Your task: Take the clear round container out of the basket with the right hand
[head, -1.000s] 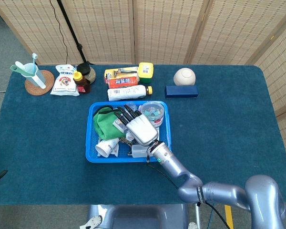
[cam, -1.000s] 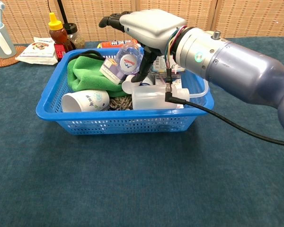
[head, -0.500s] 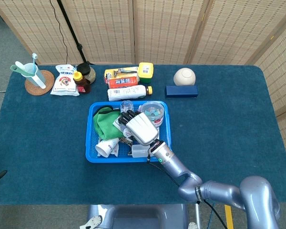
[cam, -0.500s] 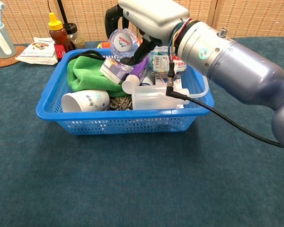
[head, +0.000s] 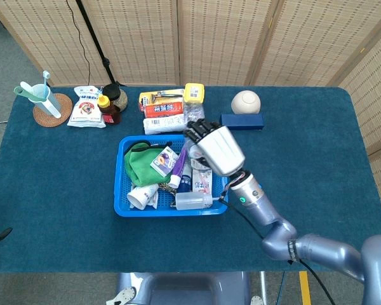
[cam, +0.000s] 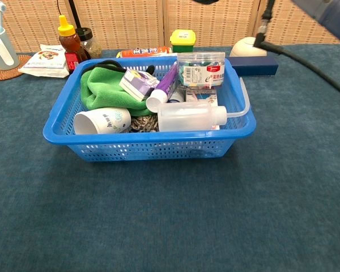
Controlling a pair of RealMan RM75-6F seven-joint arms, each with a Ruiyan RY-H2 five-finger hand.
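In the head view my right hand hangs raised over the far right corner of the blue basket. Its dark fingers curl around the small clear round container, which is mostly hidden. The chest view has only the arm's cable at its top edge, and the small container no longer lies in the basket. Still inside are a clear jar of coloured clips, a green cloth, a paper cup, a purple tube and a lying clear bottle. My left hand's fingertips show at the left edge of the head view.
Behind the basket stand packets and a yellow-lidded jar, a white ball and a dark blue box. A honey bottle and a cup with a toothbrush sit at the far left.
My right hand has lifted up and to the right out of the basket's middle, carrying the small clear container, and has left the chest view.
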